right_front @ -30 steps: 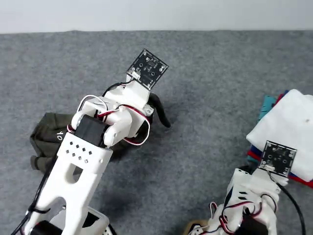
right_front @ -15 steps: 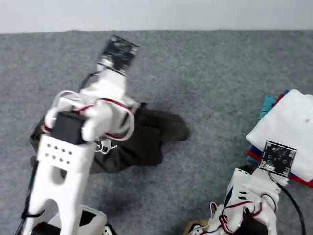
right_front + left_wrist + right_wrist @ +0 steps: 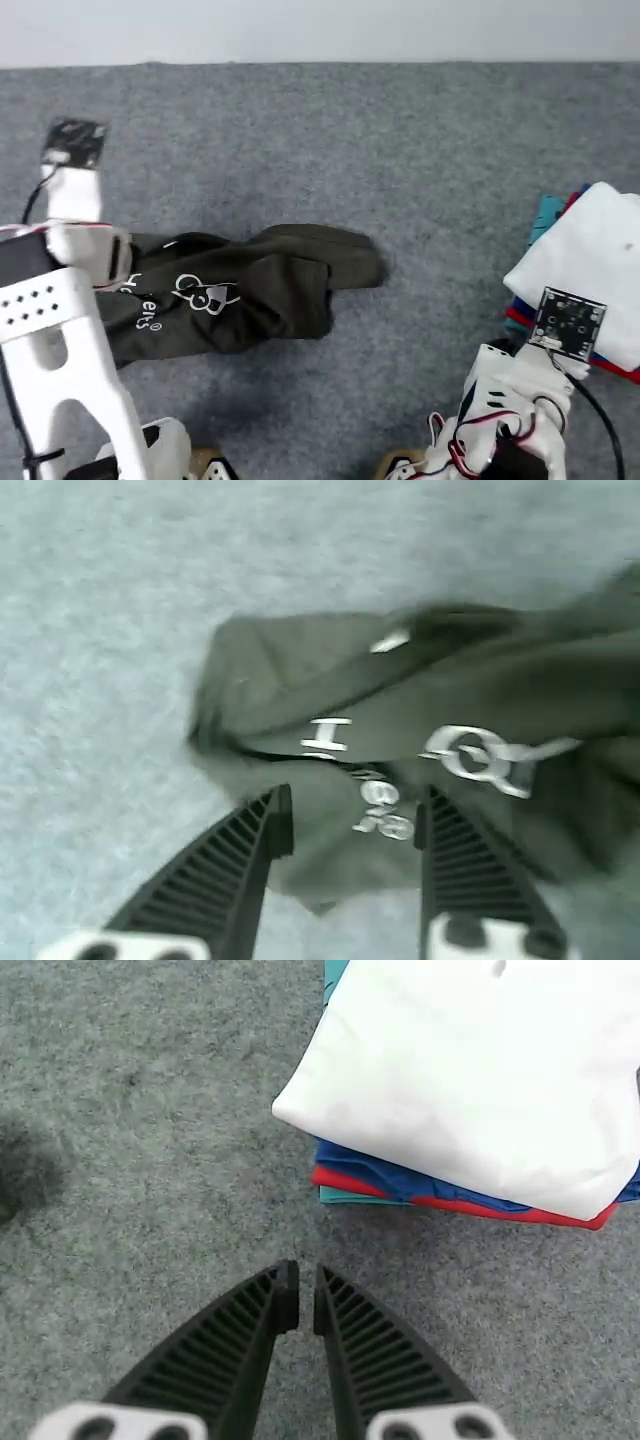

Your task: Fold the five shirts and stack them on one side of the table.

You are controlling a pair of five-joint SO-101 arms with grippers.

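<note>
**Fifth shirt: rumpled, fold not yet started**

Left jaws spread and empty, poised over one edge of the dark shirt (image 3: 400, 680), its white print showing between them. Right jaws pressed almost together on nothing, well apart from the dark shirt. The stack (image 3: 470, 1080), white on top with blue, red and teal under it, also sits well apart from the dark shirt. The dark shirt lies rumpled on the grey worktop (image 3: 420, 140).

Judgement: last garment. The next move calls for flattening it, pinching an edge and folding across.
</note>
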